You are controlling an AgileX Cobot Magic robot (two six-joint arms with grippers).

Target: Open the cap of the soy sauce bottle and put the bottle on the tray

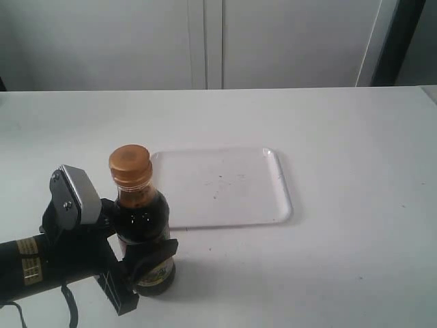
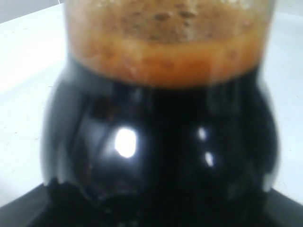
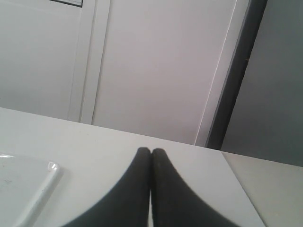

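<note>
The soy sauce bottle point(image 1: 141, 219) stands upright on the white table at the front left, dark liquid inside, its orange-gold cap point(image 1: 130, 162) down on top. My left gripper point(image 1: 140, 263) is shut on the bottle's lower body from the left. In the left wrist view the bottle point(image 2: 161, 142) fills the picture, with the fingers blurred in the bottom corners. The white tray point(image 1: 225, 188) lies flat just behind and to the right of the bottle, with nothing on it. My right gripper point(image 3: 151, 152) is out of the exterior view; its fingertips are pressed together above the table with nothing between them, and a tray corner point(image 3: 45, 182) shows beside them.
White cabinet doors point(image 1: 205, 41) and a dark vertical post point(image 1: 399, 41) stand behind the table's far edge. The table's right edge point(image 3: 236, 184) runs close to my right gripper.
</note>
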